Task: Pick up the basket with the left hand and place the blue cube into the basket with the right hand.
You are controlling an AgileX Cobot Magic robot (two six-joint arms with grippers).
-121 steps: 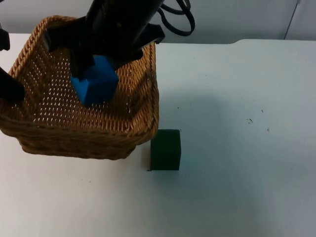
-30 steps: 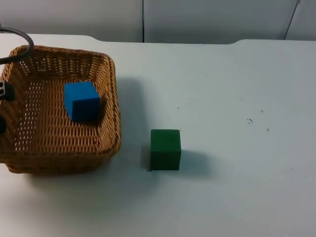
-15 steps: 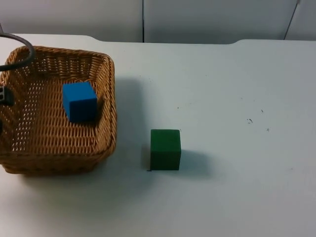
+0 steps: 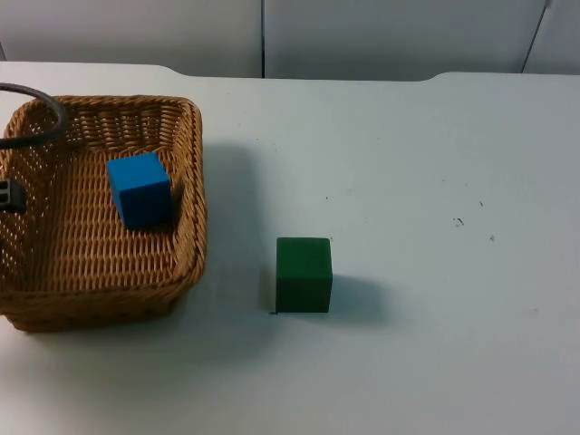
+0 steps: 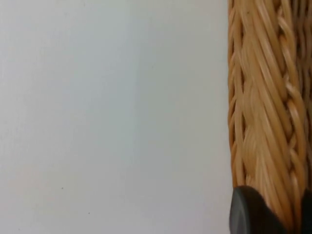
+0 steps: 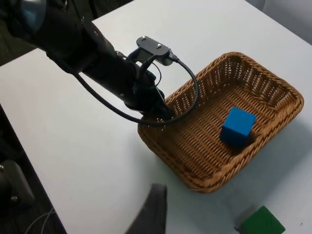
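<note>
The wicker basket (image 4: pixel 186 217) is at the table's left, and the blue cube (image 4: pixel 139 190) lies inside it toward its right wall. My left gripper (image 4: pixel 7 195) is at the basket's left rim, shut on it. In the left wrist view a fingertip (image 5: pixel 247 214) presses against the woven basket rim (image 5: pixel 263 117). The right wrist view looks down from high up on the basket (image 6: pixel 195 146), the blue cube (image 6: pixel 238 126) and the left gripper (image 6: pixel 157 109) clamped on the rim. My right gripper (image 6: pixel 151 214) is raised well away from the basket. Whether the basket touches the table I cannot tell.
A dark green cube (image 4: pixel 304 274) stands on the white table (image 4: pixel 435 181) to the right of the basket, a short gap between them; it is also in the right wrist view (image 6: pixel 261 222). The grey partition wall (image 4: pixel 362 36) bounds the table's far edge.
Four seconds ago the right arm held the blue cube over the basket; it has since let go and withdrawn. Over the last second the basket shifted slightly left with the cube in it.
</note>
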